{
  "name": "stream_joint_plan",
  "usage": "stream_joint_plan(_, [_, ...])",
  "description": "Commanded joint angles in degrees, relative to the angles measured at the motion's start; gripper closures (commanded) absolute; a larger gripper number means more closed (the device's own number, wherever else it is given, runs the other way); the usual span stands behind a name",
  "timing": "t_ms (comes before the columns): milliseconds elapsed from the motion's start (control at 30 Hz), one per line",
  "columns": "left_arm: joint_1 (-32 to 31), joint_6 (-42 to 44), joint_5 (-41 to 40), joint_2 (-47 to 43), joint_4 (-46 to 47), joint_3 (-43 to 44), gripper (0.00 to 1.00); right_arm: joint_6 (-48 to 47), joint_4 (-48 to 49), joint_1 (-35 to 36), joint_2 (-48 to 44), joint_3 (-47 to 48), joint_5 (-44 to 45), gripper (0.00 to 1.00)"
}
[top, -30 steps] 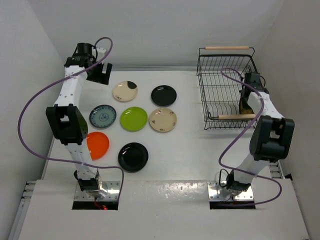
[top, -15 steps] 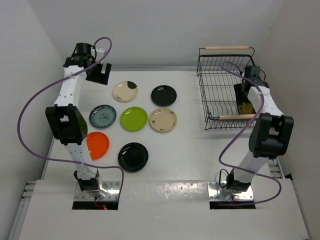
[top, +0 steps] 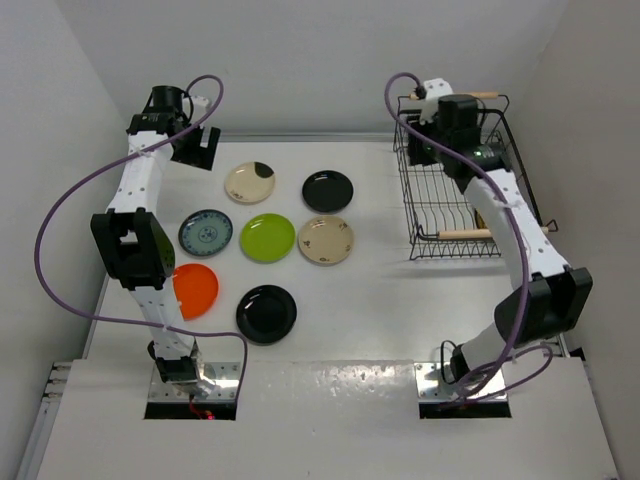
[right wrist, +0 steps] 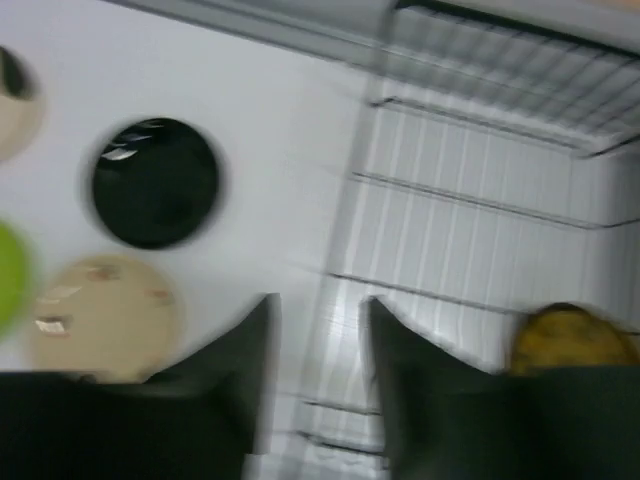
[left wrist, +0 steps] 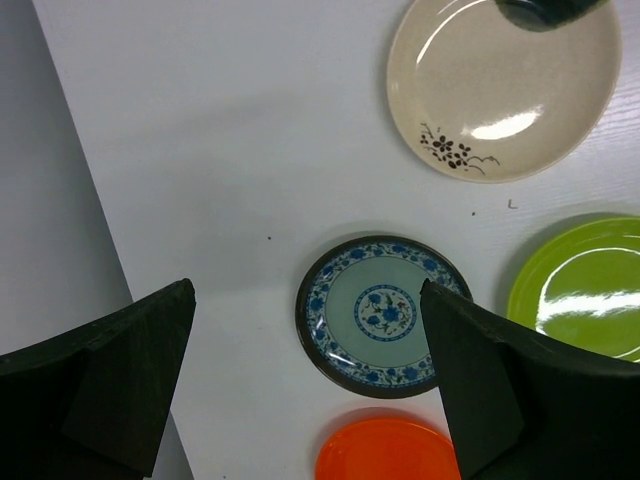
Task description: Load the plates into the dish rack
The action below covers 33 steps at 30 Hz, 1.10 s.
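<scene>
Several plates lie flat on the table's left half: cream with a dark patch (top: 250, 183), black (top: 328, 191), blue-grey (top: 206, 232), lime green (top: 267, 238), cream patterned (top: 326, 240), orange (top: 192, 290) and another black (top: 266, 313). The wire dish rack (top: 462, 233) stands at the back right. A mustard plate (right wrist: 570, 335) sits inside it. My right gripper (top: 415, 148) hovers open and empty over the rack's left side (right wrist: 480, 200). My left gripper (top: 200, 148) hangs wide open at the back left, above the blue-grey plate (left wrist: 385, 315).
White walls close in behind and on both sides. The rack's wooden rod handles run along its near and far rims. Purple cables loop off both arms. The right wrist view is blurred by motion.
The right gripper opened and left the mustard plate in the rack. It then rose and swung from the rack's right side to over its back left. The left arm has not moved.
</scene>
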Motion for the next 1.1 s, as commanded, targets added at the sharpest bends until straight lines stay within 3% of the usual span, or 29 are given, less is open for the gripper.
stream_joint_plan(0, [0.56, 0.69, -3.54, -0.47, 1.24, -0.29, 0.0, 7.45, 0.51, 5.9, 6.33, 1.2, -7.3, 0.37])
stream_joint_plan(33, [0.56, 0.69, -4.76, -0.47, 1.24, -0.99, 0.0, 9.46, -0.45, 8.96, 10.44, 1.47, -7.21, 0.14])
stream_joint_plan(67, [0.56, 1.3, -5.3, -0.47, 1.24, -0.99, 0.0, 10.61, -1.15, 9.95, 12.05, 2.43, -7.21, 0.1])
stream_joint_plan(200, [1.62, 1.3, -7.06, 0.06, 1.24, -4.59, 0.0, 18.08, -1.61, 13.55, 19.26, 3.06, -9.93, 0.06])
stream_joint_plan(333, [2.14, 1.3, -7.68, 0.06, 1.24, -6.0, 0.0, 20.55, -0.81, 15.32, 25.5, 2.35, -8.97, 0.1])
stream_joint_plan(567, [2.14, 1.3, -7.68, 0.06, 1.24, -6.53, 0.0, 25.73, -1.69, 15.14, 34.11, 0.69, -8.44, 0.31])
stream_joint_plan(767, [2.14, 1.3, -7.68, 0.06, 1.24, -6.53, 0.0, 27.76, 0.86, 15.06, 34.3, -5.46, -8.44, 0.45])
stream_joint_plan(833, [2.14, 1.3, -7.68, 0.06, 1.24, -6.53, 0.0, 28.19, 1.65, 14.88, 34.21, -7.39, -9.66, 0.61])
stream_joint_plan(867, [2.14, 1.3, -7.68, 0.06, 1.24, -6.53, 0.0, 28.28, 2.0, 14.79, 33.86, -8.01, -10.63, 0.81])
stream_joint_plan(933, [2.14, 1.3, -7.68, 0.06, 1.24, -6.53, 0.0, 27.94, 1.83, 14.35, 32.11, -8.54, -10.73, 0.99])
stream_joint_plan(1067, [2.14, 1.3, -7.68, 0.06, 1.24, -6.53, 0.0, 24.18, 0.95, 13.82, 26.66, -8.28, -6.71, 1.0])
